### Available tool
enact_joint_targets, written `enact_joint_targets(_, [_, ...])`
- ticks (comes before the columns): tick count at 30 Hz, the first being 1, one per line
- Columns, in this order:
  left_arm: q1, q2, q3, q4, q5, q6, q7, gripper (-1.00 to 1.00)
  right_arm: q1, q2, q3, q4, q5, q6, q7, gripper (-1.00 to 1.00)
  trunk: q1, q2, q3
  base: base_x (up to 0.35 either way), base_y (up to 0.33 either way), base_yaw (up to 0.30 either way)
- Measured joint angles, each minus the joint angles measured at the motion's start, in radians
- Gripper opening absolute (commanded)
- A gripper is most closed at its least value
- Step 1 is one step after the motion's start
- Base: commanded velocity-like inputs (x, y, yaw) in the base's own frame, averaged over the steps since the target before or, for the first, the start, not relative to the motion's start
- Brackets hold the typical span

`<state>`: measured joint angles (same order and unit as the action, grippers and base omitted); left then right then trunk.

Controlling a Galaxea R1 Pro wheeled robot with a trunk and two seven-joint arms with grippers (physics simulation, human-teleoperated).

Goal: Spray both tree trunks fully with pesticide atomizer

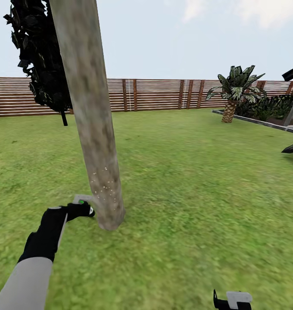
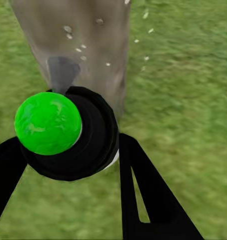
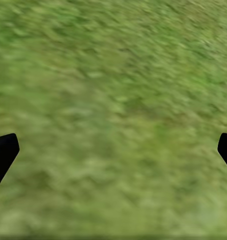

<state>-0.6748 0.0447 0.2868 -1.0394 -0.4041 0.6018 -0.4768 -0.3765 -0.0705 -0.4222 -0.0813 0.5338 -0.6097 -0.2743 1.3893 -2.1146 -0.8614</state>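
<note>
Green grass floor [image 1: 198,206] spreads open from 12 to 4 o'clock, up to the brown slat fence [image 1: 155,94] and a short palm [image 1: 232,92] at 2. 1 grey-tan tree trunk [image 1: 92,129], flecked with white pesticide specks [image 1: 104,187], rises at 11 o'clock. Beside its base, the left gripper [image 1: 84,206] is clamped on the atomizer [image 2: 68,132], green-capped in the wrist view. Right gripper [image 3: 113,150] fingers spread wide over bare grass. No writing is readable.

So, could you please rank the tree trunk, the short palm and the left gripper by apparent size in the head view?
1. Tree trunk, far largest, but also near.
2. Short palm, distant by the fence.
3. Left gripper, smallest, though near.
</note>
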Motion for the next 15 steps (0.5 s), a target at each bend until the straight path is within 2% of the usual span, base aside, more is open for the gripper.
enact_joint_targets(3, [0.001,0.013,-0.002,-0.058,0.003,0.071,-0.073,-1.00,0.000,0.000,0.000,0.000,0.000,0.000,0.000,1.00,0.000,0.000,0.000,0.000,0.000,0.000])
enact_joint_targets(5, [0.003,0.000,-0.007,-0.078,0.003,0.092,-0.088,-1.00,0.000,0.000,0.000,0.000,0.000,0.000,0.000,1.00,0.000,0.000,0.000,0.000,0.000,0.000])
enact_joint_targets(7, [0.003,-0.008,-0.035,-0.082,0.001,0.097,-0.091,-1.00,0.000,0.000,0.000,0.000,0.000,0.000,0.000,1.00,0.000,0.000,0.000,0.000,0.000,0.000])
enact_joint_targets(8, [0.004,-0.011,-0.078,-0.083,0.007,0.100,-0.092,-1.00,0.000,0.000,0.000,0.000,0.000,0.000,0.000,1.00,0.000,0.000,0.000,0.000,0.000,0.000])
enact_joint_targets(9, [0.004,-0.011,-0.096,-0.084,0.002,0.099,-0.092,-1.00,0.000,0.000,0.000,0.000,0.000,0.000,0.000,1.00,0.000,0.000,0.000,0.000,0.000,0.000])
enact_joint_targets(11, [0.004,-0.011,-0.108,-0.091,0.000,0.105,-0.092,-1.00,0.000,0.000,0.000,0.000,0.000,0.000,0.000,1.00,0.000,0.000,0.000,0.000,0.000,0.000])
enact_joint_targets(15, [0.002,0.004,-0.107,-0.104,-0.005,0.114,-0.092,-1.00,0.000,0.000,0.000,0.000,0.000,0.000,0.000,1.00,0.000,0.000,0.000,0.000,0.000,0.000])
